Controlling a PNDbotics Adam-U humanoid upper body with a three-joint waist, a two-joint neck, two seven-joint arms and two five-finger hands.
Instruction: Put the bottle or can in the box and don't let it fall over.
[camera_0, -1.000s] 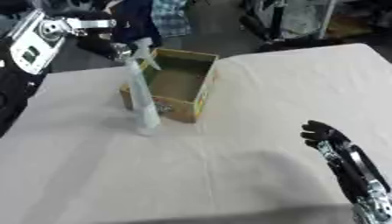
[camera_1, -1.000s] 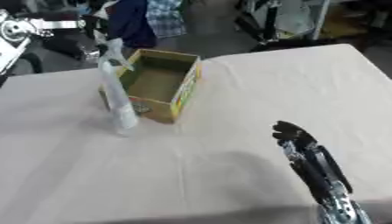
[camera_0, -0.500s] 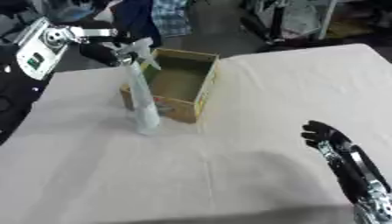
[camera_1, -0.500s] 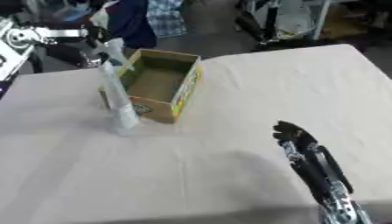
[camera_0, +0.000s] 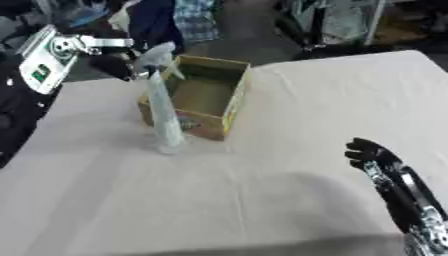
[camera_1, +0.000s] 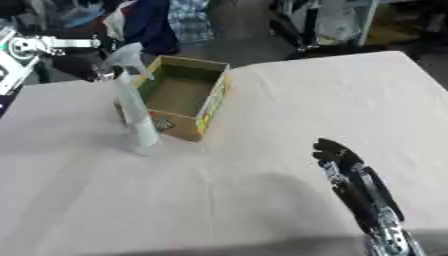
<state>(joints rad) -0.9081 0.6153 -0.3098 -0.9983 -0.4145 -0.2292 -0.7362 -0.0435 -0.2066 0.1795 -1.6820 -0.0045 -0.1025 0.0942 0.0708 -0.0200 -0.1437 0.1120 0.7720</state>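
A clear spray bottle (camera_0: 163, 111) stands upright on the white table, just in front of the near left part of an open cardboard box (camera_0: 231, 102). The box holds nothing that I can see. My left hand (camera_0: 112, 66) comes in from the upper left and sits just left of the bottle's spray head (camera_0: 156, 55); it shows as a dark shape, and contact with the bottle is unclear. My right hand (camera_0: 378, 159) rests open at the lower right, fingers up, far from the bottle and the box.
The white tablecloth (camera_0: 332, 95) stretches to the right and front of the box. Beyond the far table edge there are dark clutter, hanging clothes (camera_0: 179, 22) and stands.
My left arm has dropped slightly beside the bottle's spray head. The bottle, the box and my right hand have not moved.
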